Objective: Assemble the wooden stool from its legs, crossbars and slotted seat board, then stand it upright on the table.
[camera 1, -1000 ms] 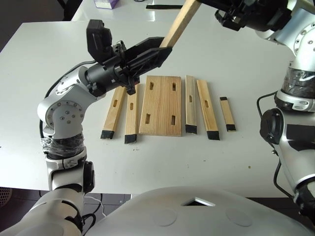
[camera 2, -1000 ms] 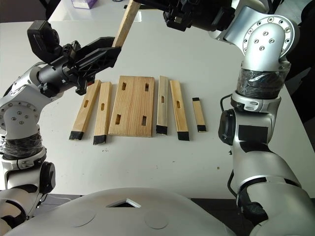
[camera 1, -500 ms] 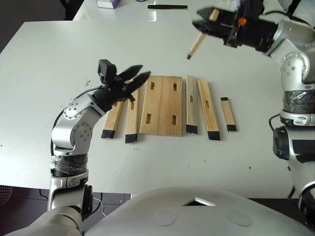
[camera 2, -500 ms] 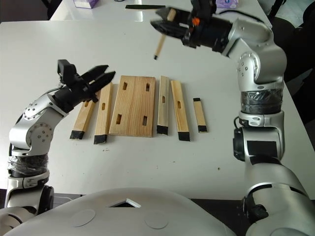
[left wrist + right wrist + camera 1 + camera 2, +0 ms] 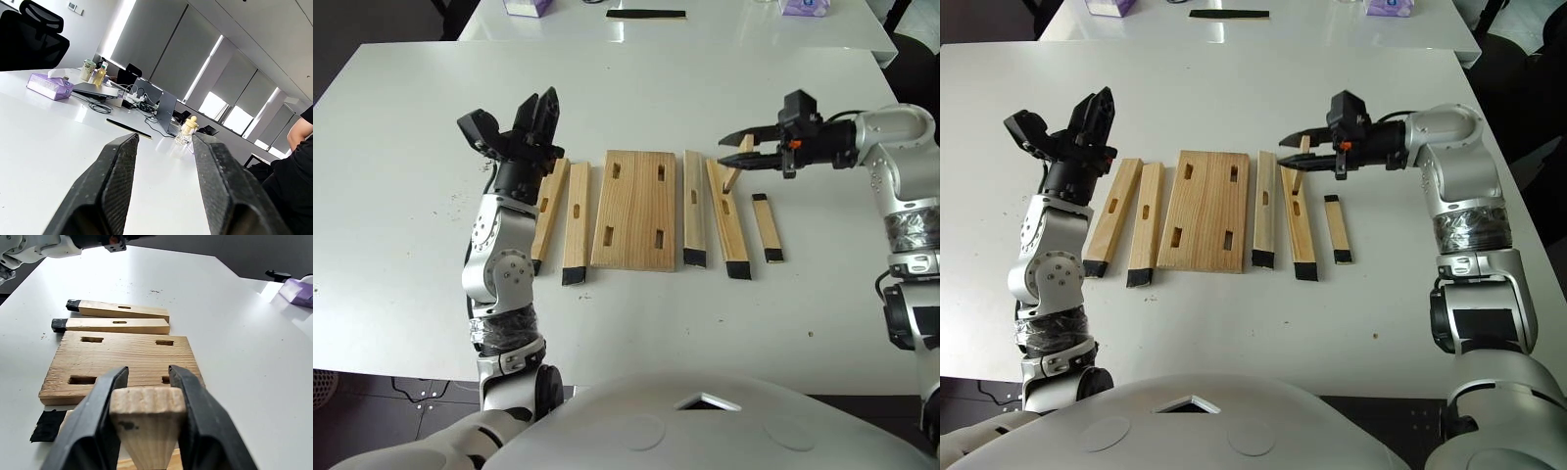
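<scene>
Now the right gripper (image 5: 724,151) is low, just over the far ends of the right-hand legs. A second ago it was high over the far side of the table (image 5: 411,147). Its fingers pinch the bar (image 5: 736,171), which hangs tilted with its lower end at the outer right leg (image 5: 725,220); contact cannot be resolved.

The left gripper (image 5: 540,96) held the bar's other end a second ago and has let go. It now stands raised beyond the left legs, fingers spread, empty, pointing roughly level toward the far side of the table.

Reading: the bar is with the right arm alone. Nothing is joined yet, so the task is at an early stage.

Around:
- The seat board (image 5: 633,208) lies flat mid-table, slots up.
- Two legs (image 5: 548,211) (image 5: 576,220) lie to its left.
- The inner right leg (image 5: 692,206) lies just beside it.
- A short piece (image 5: 766,227) lies furthest right.

In the way: the right legs lie close together under the bar, so a nudge could shift them.
</scene>
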{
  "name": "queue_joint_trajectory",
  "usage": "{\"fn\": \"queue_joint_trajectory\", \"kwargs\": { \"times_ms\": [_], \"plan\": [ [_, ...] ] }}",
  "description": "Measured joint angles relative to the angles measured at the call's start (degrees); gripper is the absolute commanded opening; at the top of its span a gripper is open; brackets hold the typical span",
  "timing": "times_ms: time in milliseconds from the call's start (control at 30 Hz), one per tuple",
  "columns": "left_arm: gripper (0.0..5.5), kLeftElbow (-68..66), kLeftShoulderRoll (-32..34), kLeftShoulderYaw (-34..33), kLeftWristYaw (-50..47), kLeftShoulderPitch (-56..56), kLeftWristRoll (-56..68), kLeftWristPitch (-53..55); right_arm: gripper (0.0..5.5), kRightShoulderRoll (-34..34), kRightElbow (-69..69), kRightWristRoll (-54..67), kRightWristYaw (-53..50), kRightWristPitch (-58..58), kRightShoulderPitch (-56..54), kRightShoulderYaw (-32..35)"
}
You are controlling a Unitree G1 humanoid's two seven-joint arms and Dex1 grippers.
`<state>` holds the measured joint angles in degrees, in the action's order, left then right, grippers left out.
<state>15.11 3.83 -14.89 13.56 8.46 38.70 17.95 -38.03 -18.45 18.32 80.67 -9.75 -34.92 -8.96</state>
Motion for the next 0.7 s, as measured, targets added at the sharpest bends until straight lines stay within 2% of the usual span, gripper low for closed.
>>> {"fn": "queue_joint_trajectory", "kwargs": {
  "times_ms": [700],
  "plan": [
    [2.03, -2.4, 0.3, 2.4, 0.9, 0.1, -1.6, -1.2, 1.3, 0.7, 2.4, -0.4, 2.6, 2.5, 5.8, -0.1]
  ]
}}
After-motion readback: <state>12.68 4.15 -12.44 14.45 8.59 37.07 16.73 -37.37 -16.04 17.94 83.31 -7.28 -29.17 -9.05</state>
